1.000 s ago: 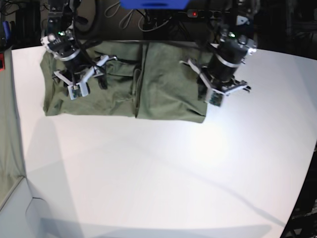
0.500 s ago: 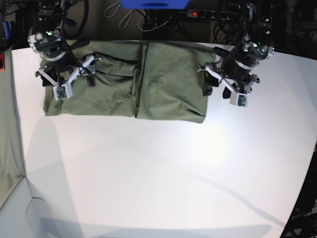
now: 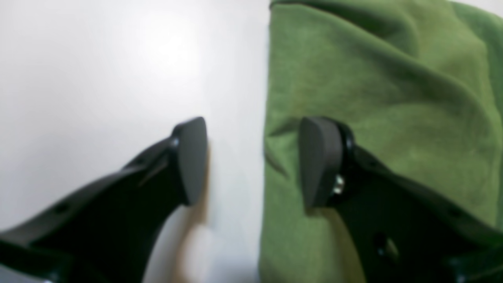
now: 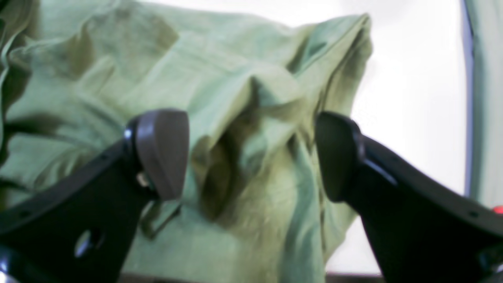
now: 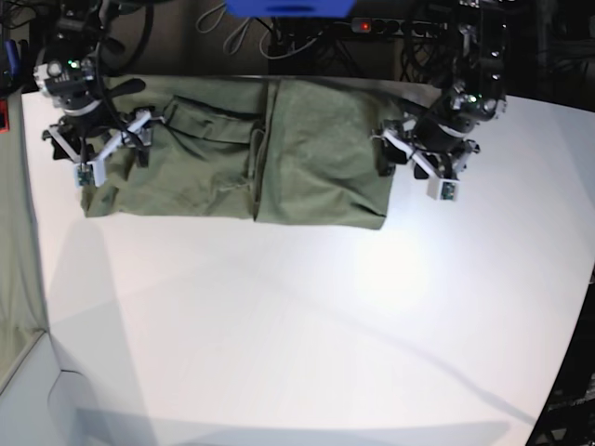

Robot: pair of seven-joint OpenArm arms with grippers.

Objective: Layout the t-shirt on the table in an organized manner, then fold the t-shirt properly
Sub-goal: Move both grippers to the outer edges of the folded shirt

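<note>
Base view shows the olive-green cotton t-shirt (image 5: 232,153) folded into a band across the white matte table (image 5: 297,325). Right gripper (image 5: 102,153) and left gripper (image 5: 416,163) hover at its opposite ends, jaws apart and empty, probably placed for another fold.

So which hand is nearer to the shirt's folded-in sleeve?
The right hand: it hovers over the bunched sleeve end of the t-shirt. The left hand straddles the opposite straight edge, one finger over the table.
</note>
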